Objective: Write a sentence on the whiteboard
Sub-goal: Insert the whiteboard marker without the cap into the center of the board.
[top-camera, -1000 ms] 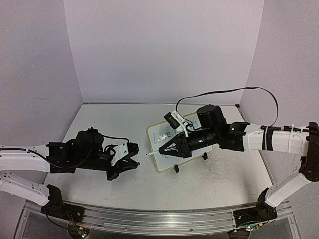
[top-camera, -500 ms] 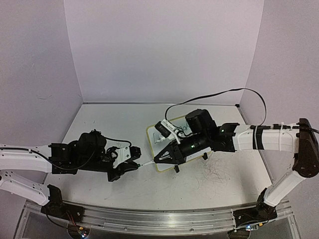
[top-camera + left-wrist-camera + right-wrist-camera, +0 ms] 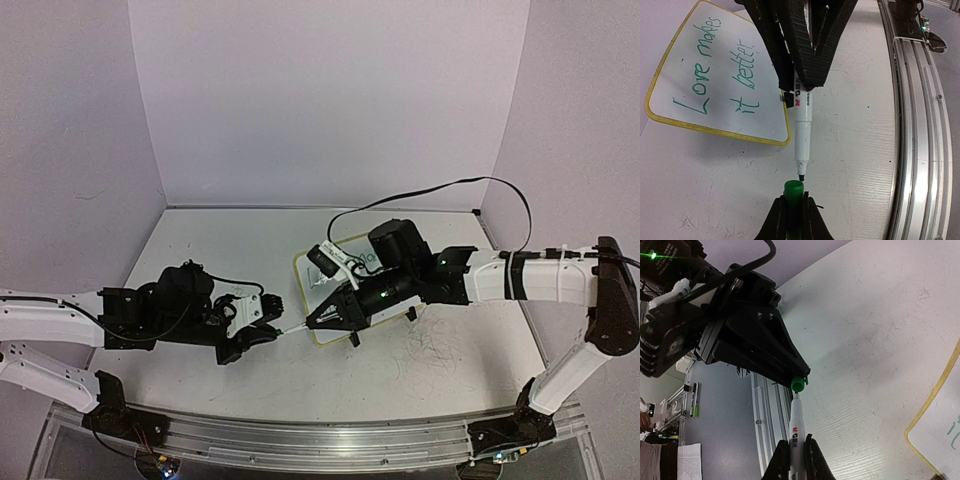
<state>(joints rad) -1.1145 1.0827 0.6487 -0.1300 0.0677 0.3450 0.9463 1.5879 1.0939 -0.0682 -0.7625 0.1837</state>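
From above, the whiteboard sits mid-surface, half under the right arm. It looks light, stiff and slick-faced, best gripped by its thin yellow rim. Left wrist view: the left end effector pinches a green cap. Right wrist view: the right end effector clamps a smooth plastic marker.

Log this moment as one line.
left gripper: shut on cap | right gripper: shut on marker, tip at cap mouth, not seated | whiteboard: reads "Love makes it better"
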